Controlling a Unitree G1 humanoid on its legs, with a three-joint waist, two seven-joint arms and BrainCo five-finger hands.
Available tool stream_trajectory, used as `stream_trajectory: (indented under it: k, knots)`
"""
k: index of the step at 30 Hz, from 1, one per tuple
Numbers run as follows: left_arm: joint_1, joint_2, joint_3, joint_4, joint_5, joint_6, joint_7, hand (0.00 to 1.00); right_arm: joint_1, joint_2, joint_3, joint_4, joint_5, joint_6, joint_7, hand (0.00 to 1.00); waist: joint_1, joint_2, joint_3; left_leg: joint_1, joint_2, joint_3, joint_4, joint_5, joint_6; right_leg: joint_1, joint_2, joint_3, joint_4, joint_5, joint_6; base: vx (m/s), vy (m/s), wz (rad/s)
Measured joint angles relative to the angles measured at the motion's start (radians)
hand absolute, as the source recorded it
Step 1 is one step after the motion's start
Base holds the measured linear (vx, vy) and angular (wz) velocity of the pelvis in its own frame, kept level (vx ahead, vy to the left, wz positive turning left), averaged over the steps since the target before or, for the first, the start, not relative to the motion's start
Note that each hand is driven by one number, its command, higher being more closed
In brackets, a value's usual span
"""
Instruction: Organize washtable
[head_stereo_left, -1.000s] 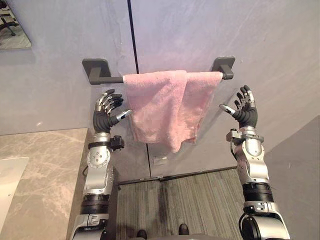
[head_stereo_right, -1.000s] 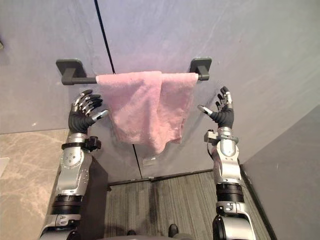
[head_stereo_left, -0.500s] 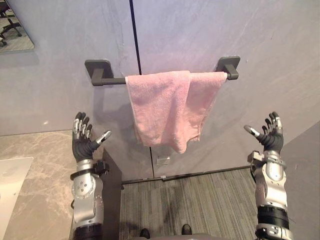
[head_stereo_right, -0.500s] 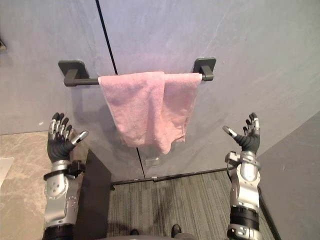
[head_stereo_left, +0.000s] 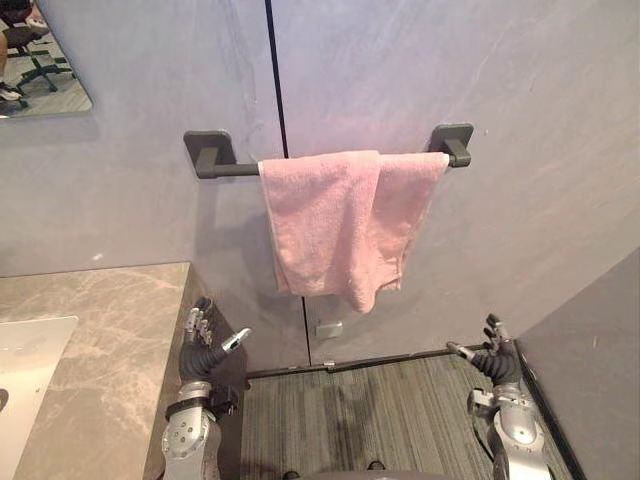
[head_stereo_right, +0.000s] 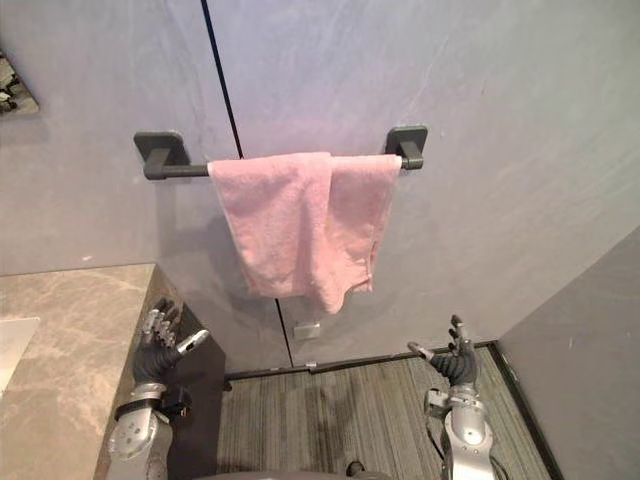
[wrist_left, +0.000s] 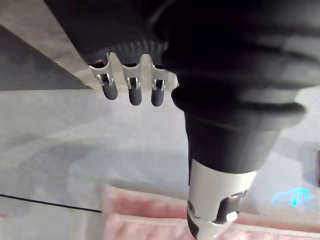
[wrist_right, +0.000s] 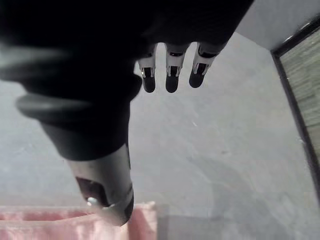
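Both hands have dropped since a second ago: they then flanked the pink towel (head_stereo_left: 335, 225) at mid-height and now sit well below its lower edge, near the bottom of the frame.

The pink towel hangs folded over the dark towel bar (head_stereo_left: 235, 168) at upper centre. It covers the bar's right portion up to the right bracket, and a short bare length of bar shows at the left. One layer overlaps the other, and the hem comes to a point at lower centre. Nothing touches it.

The left hand (head_stereo_left: 203, 345) is at lower left, raised palm-inward, with its fingers spread and slightly bent and its thumb out, holding nothing. It stands just beside the edge of the marble desk (head_stereo_left: 100, 340). The right hand (head_stereo_left: 495, 360) is at lower right in the same posture, also empty, above the striped floor (head_stereo_left: 370, 410).

In each wrist view, the straight fingers (wrist_left: 130, 92) point at the grey wall (head_stereo_left: 540, 120), with the towel beyond them.

A white basin (head_stereo_left: 25, 370) is set in the desk at far left. A mirror (head_stereo_left: 40, 60) occupies the upper left corner. A small wall plate (head_stereo_left: 327, 328) sits below the towel.
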Motion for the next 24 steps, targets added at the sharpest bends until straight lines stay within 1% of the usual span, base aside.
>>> stream_trajectory:
  k: [2,6,7,10,11,13,14,19,24]
  knots:
    - [0.001,0.000,-0.021,0.090,0.025,0.015,0.014,0.00,0.011,0.002,0.039,0.062,-0.019,0.001,0.004,0.00,0.008,0.004,-0.017,0.000,0.001,0.006,0.002,-0.001,-0.001,0.000,0.000,0.001,0.000,-0.001,0.001,-0.01,-0.016,-0.04]
    - [-0.007,0.001,-0.052,0.245,0.070,0.026,0.018,0.00,0.017,0.017,0.093,0.167,-0.084,0.004,0.009,0.00,0.014,0.005,-0.020,-0.001,0.004,0.020,0.014,-0.005,-0.007,0.003,0.001,0.005,0.001,-0.001,0.001,-0.02,-0.015,-0.02]
    - [-0.006,0.002,-0.052,0.304,0.090,0.027,0.021,0.00,0.020,0.026,0.098,0.208,-0.097,0.004,0.010,0.00,0.016,0.006,-0.021,0.000,0.006,0.025,0.017,-0.006,-0.008,0.003,0.002,0.007,0.005,-0.002,-0.001,-0.06,-0.023,-0.04]
    - [-0.006,0.002,-0.051,0.384,0.099,0.030,0.038,0.00,0.033,0.030,0.097,0.263,-0.114,0.006,0.009,0.00,0.020,0.006,-0.022,0.000,0.008,0.029,0.020,-0.007,-0.010,0.000,0.004,0.010,0.013,-0.003,-0.002,-0.04,-0.016,-0.03]
    - [-0.006,0.002,-0.051,0.398,0.099,0.031,0.039,0.00,0.036,0.030,0.096,0.273,-0.115,0.006,0.009,0.00,0.021,0.006,-0.022,0.000,0.008,0.029,0.020,-0.008,-0.011,0.000,0.004,0.010,0.013,-0.003,-0.002,-0.05,-0.016,-0.02]
    - [-0.007,0.002,-0.051,0.447,0.100,0.039,0.041,0.00,0.052,0.030,0.091,0.314,-0.117,0.008,0.008,0.00,0.036,0.006,-0.026,0.000,0.010,0.034,0.021,-0.010,-0.013,-0.001,0.006,0.013,0.014,-0.003,-0.002,-0.05,-0.016,-0.04]
    - [-0.007,0.002,-0.051,0.457,0.101,0.041,0.041,0.00,0.055,0.030,0.091,0.325,-0.117,0.008,0.008,0.00,0.039,0.005,-0.027,0.000,0.010,0.035,0.021,-0.010,-0.013,-0.002,0.007,0.015,0.014,-0.003,-0.002,-0.05,-0.020,-0.04]
    - [-0.006,0.000,-0.047,0.561,0.103,0.052,0.043,0.00,0.060,0.029,0.087,0.403,-0.114,0.023,-0.002,0.00,0.041,0.009,-0.031,0.001,0.012,0.036,0.016,-0.010,-0.014,-0.002,0.009,0.015,0.014,-0.006,0.002,-0.02,-0.011,0.00]
    - [-0.007,-0.001,-0.043,0.614,0.101,0.057,0.043,0.00,0.059,0.030,0.068,0.436,-0.104,0.029,-0.010,0.00,0.042,0.009,-0.031,0.006,0.012,0.042,0.015,-0.008,-0.012,-0.002,0.010,0.021,0.014,-0.005,0.001,0.00,-0.003,-0.03]
